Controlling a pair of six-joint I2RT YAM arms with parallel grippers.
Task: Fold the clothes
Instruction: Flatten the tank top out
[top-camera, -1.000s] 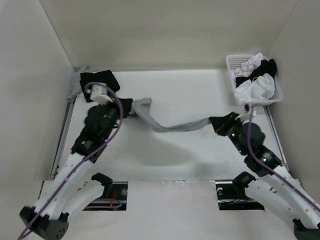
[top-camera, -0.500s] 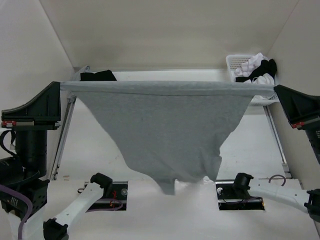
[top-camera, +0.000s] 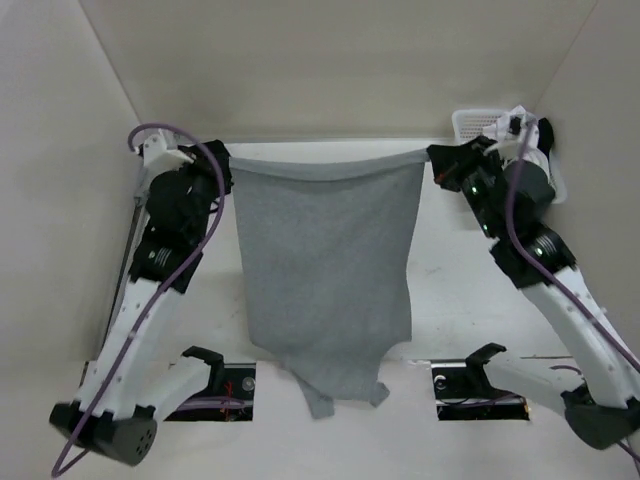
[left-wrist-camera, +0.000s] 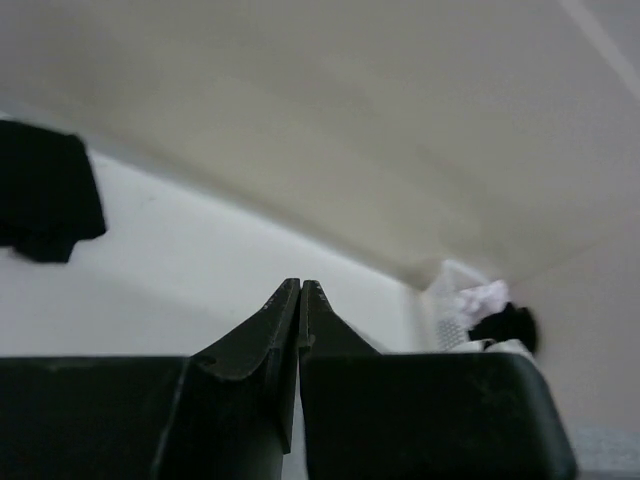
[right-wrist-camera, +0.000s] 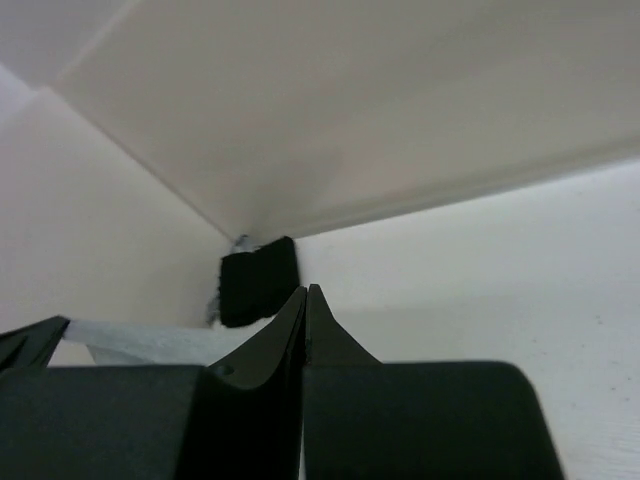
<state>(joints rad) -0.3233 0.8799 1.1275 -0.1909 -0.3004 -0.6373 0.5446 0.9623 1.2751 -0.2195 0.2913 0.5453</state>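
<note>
The clothes (top-camera: 325, 260), a light-grey sleeveless top, hang spread as a sheet from a taut top edge at the far side of the table. The narrow lower end trails toward the near edge. My left gripper (top-camera: 224, 166) is shut on the top edge's left corner and my right gripper (top-camera: 434, 157) on its right corner. In the left wrist view the left gripper (left-wrist-camera: 300, 286) shows its jaws pressed together, with a little grey fabric visible past them. In the right wrist view the right gripper (right-wrist-camera: 306, 290) is also shut, and a strip of the clothes (right-wrist-camera: 150, 341) runs off to its left.
A white basket (top-camera: 465, 122) of white and black bundled clothes stands at the back right, just behind my right gripper; it shows again in the left wrist view as basket (left-wrist-camera: 455, 295). A black folded garment (left-wrist-camera: 40, 190) lies in the back left corner, and in the right wrist view the black garment (right-wrist-camera: 258, 280) shows too. Walls close in the sides and back.
A second ago the clothes lay as a twisted strip low between the grippers. Both arms lifted and spread it wide, then carried it to the far side, grippers now closer together.
</note>
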